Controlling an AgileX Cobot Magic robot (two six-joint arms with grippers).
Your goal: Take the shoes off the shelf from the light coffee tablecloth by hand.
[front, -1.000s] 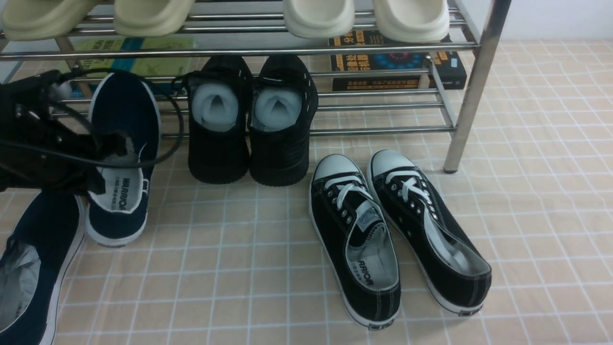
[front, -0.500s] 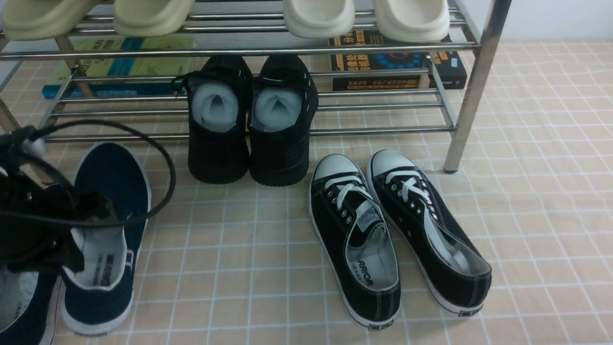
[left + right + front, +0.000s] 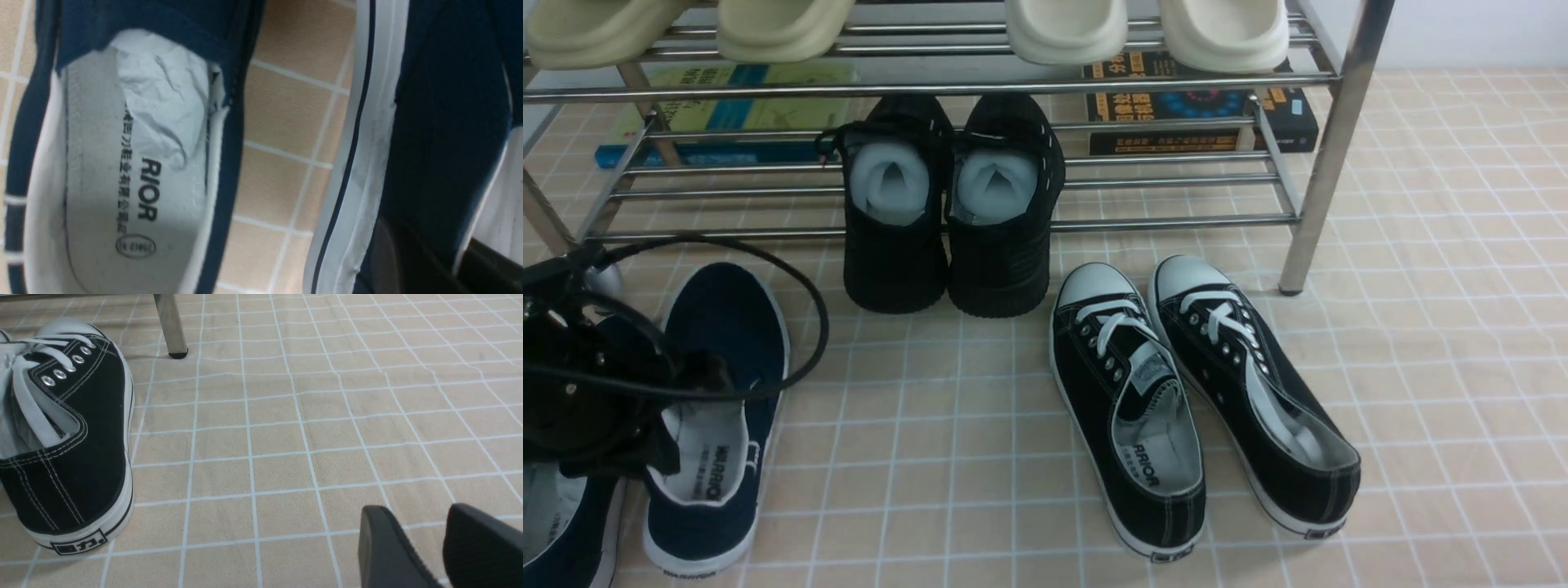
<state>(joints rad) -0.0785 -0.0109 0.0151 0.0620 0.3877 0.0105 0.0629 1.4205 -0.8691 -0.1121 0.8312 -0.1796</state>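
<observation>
- Down at eight o'clock in the front view, the navy-blue canvas slip-on with a white sole and grey-white lining (image 3: 719,318) was off the shelf, upright, its toe towards twelve!
- The left fingers (image 3: 429,261) had it, pinching its side wall at the opening, one on each side of the canvas; whether its whole sole touched down, I could not tell.
- Just beside it, towards nine, sat the matching navy-blue canvas slip-on (image 3: 584,539), crumpled white paper inside, part of it out of frame.
- Under the action spread the light beige-tan cloth with a white-line grid (image 3: 915,425).
- Over the held shoe's opening came the dark left arm (image 3: 588,392), its black looping cable (image 3: 823,327) swinging round towards twelve.
- The right fingers (image 3: 423,543) were released and apart, nothing between them, well clear of the sneakers!
- Up at twelve stood the shiny chrome metal-tube shelf (image 3: 1327,163), with two all-black shoes stuffed with white paper (image 3: 894,278) side by side on its lower tier.
- Above them, a pale beige-green rubber pair (image 3: 784,33) sat towards eleven and an off-white rubber pair (image 3: 1225,37) towards one.
- Behind the bars, a yellow-green and blue book (image 3: 800,114) lay at ten, a dark book with orange print (image 3: 1160,143) at one.
- And at four, two black lace-up sneakers with white toe caps (image 3: 1127,408) rested on the cloth, toes towards eleven!
</observation>
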